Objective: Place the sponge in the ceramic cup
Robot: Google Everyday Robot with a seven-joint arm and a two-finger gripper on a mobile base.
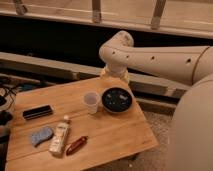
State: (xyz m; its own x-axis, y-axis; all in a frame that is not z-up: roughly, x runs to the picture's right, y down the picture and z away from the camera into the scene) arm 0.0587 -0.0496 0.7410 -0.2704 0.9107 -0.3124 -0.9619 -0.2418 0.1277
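A blue sponge (41, 135) lies flat near the front left corner of the wooden table (115, 134). The ceramic cup (91, 101), pale and upright, stands near the table's middle, just left of a black bowl. My arm (155, 59) reaches in from the right and bends down at the table's far edge. The gripper (114, 75) hangs there behind the bowl, mostly hidden by the arm. It is well away from the sponge and a short way behind the cup.
A black bowl (117, 99) sits right of the cup. A flat black rectangular object (37, 111) lies at the left. A white bottle (60, 136) and a reddish-brown packet (76, 145) lie beside the sponge. Cables (7, 92) hang off the left.
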